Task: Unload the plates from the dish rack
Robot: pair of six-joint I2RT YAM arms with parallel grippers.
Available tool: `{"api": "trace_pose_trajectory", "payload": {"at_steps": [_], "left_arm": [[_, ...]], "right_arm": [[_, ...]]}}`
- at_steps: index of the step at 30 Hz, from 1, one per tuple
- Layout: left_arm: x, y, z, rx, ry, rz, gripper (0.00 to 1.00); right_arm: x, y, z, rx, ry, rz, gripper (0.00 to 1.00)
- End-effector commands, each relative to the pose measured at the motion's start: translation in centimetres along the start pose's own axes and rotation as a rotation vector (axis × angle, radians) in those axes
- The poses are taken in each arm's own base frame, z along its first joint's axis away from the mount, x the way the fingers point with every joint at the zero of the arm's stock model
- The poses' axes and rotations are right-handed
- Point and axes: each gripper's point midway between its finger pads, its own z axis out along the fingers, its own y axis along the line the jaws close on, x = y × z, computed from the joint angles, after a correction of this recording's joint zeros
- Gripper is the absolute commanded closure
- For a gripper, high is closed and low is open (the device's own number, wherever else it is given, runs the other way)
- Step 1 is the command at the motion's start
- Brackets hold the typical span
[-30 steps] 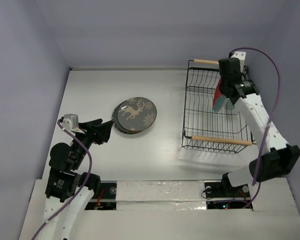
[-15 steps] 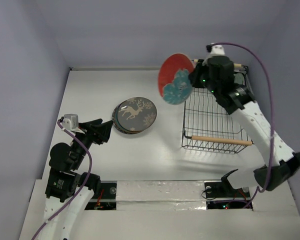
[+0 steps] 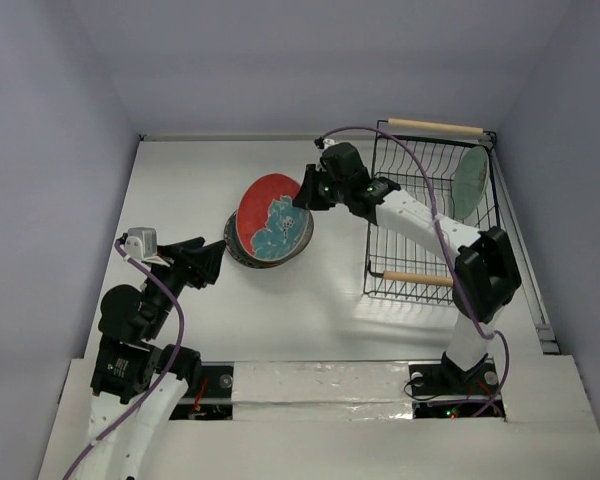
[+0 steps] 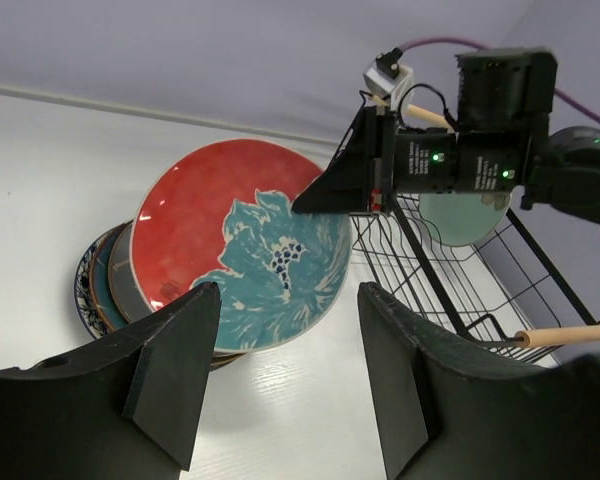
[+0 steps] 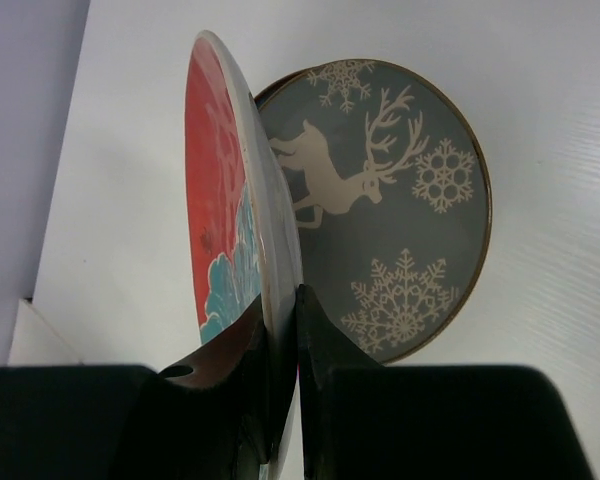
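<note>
The right claw is clamped on the rim of the red-and-teal plate, which is held tilted over the reindeer plate on the table. The left claw is held open, empty, nearby. A pale green plate is seen standing in the dish rack.

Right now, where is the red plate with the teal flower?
The red plate is mid-table in the top view, tilted over the stack of plates left of the dish rack, its edge pinched by the right end effector.
</note>
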Motion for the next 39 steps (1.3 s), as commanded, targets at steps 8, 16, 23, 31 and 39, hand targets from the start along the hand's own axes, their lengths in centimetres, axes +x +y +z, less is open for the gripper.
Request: {"api": "trace_pose_trajectory", "payload": {"at_steps": [8, 16, 23, 31, 39], "left_arm": [[-1.0, -0.5, 0.2, 0.013, -0.030, -0.002, 0.46], [-1.0, -0.5, 0.2, 0.014, -0.028, -0.004, 0.46], [-1.0, -0.6, 0.2, 0.020, -0.032, -0.003, 0.46], [-0.9, -0.8, 0.2, 0.031, -0.026, -0.002, 0.46], [-0.9, -0.9, 0.2, 0.039, -0.026, 0.000, 0.46]], "right_arm": [[-4.3, 3.8, 2.2, -0.250, -0.225, 0.175, 1.00], [-0.9, 1.5, 5.3, -0.184, -0.150, 0.208, 0.99], [1.4, -1.7, 5.6, -0.020, -0.094, 0.153, 0.49], [2.6, -3.6, 4.6, 0.191, -0.022, -0.028, 0.22], [-0.9, -5.4, -0.3, 0.492, -0.115, -0.216, 0.14]]}}
